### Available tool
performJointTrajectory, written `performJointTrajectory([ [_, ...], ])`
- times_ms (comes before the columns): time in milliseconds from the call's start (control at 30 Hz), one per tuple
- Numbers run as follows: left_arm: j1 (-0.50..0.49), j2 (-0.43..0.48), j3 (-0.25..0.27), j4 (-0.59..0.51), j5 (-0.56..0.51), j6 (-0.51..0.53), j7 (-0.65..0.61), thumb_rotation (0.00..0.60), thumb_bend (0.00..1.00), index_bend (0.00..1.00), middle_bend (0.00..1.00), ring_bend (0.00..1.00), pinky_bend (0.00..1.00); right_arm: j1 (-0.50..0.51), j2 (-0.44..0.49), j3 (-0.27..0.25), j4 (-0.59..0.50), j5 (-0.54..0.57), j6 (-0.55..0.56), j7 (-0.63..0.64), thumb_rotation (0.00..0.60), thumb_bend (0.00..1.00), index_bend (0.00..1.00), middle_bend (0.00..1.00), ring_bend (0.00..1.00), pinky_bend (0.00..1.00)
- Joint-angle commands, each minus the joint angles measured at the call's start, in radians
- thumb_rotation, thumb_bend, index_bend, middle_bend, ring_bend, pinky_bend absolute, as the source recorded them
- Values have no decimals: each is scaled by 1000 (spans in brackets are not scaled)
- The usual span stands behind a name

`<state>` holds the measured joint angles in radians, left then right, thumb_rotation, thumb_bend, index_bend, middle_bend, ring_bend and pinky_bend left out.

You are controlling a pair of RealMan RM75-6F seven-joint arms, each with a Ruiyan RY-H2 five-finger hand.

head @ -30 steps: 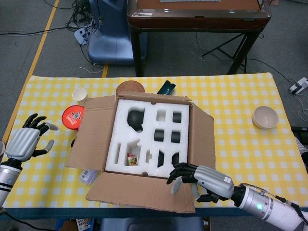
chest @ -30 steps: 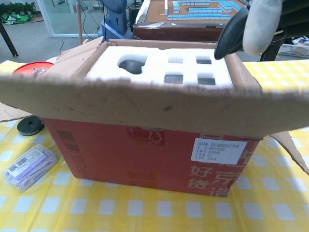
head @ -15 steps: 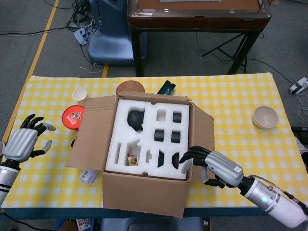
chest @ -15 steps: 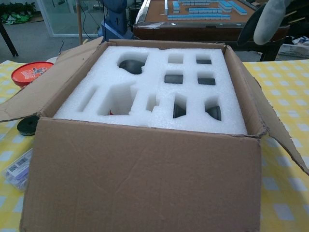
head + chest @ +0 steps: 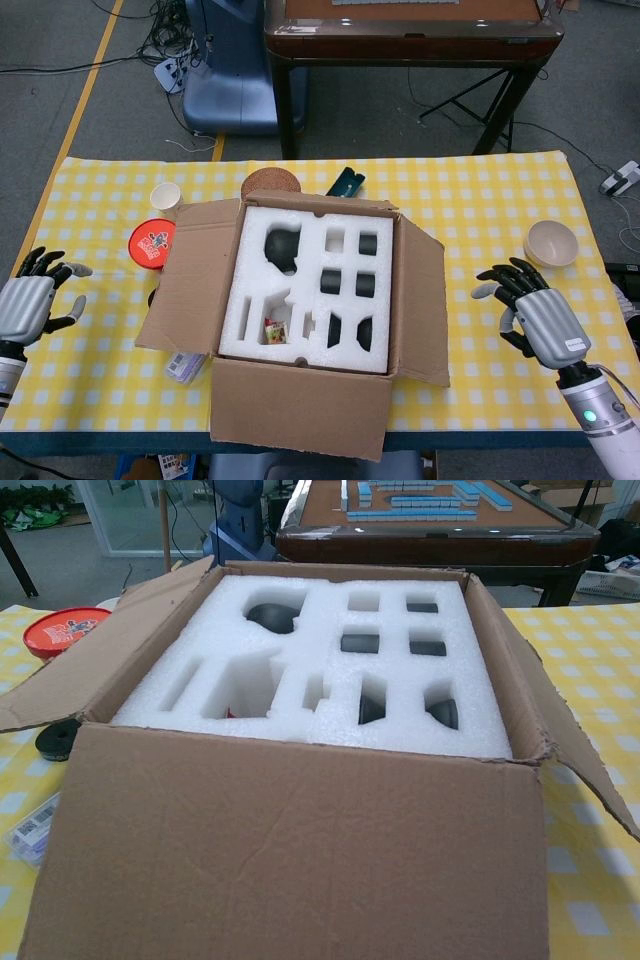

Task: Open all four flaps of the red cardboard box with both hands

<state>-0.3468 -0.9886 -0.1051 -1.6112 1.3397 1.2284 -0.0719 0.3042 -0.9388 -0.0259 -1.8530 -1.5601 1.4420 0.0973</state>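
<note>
Basically all flaps of the box (image 5: 300, 405) look folded out; left hand (image 5: 25, 305) and right hand (image 5: 540, 318) spread, holding nothing; keep both clear of flaps

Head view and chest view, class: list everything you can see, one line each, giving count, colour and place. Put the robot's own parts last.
cardboard box: 1, brown inside, table centre, flaps folded out
foam insert: 1, white, inside the box, dark items in its cut-outs
paper cup: 1, pale, left of the box, far side
round lid: 1, red, left of the box
cork mat: 1, brown, behind the box
bowl: 1, beige, table's right
plastic packet: 1, clear, at the box's near left corner
tablecloth: 1, yellow-white check
left robot hand: 1, grey-black, far left, holding nothing
right robot hand: 1, grey-black, right, holding nothing
</note>
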Motion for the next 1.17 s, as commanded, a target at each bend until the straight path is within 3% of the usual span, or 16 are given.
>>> performJointTrajectory([
  [33,27,-21,6,10,1,39,5,600,451,411,350,138,0,-72,-71,10,81,29,79,-27,600,946,364,254,149,77],
  [433,142,-57,55,-33,19,169,64,600,451,405,343,138,0,-186,-153,2,201,25,166,8,600,924,364,254,149,77],
  [633,189,-75,71,-62,34,227,107,600,451,403,341,138,0,-200,-145,4,202,22,150,31,600,923,365,254,149,77],
  [867,210,-132,76,-20,100,281,114,600,451,403,340,138,0,-200,-110,5,179,19,107,89,600,924,365,254,149,77],
  [1167,215,-129,77,-31,108,266,130,600,452,403,338,138,0,-209,-114,12,179,18,87,95,600,925,365,254,149,77],
])
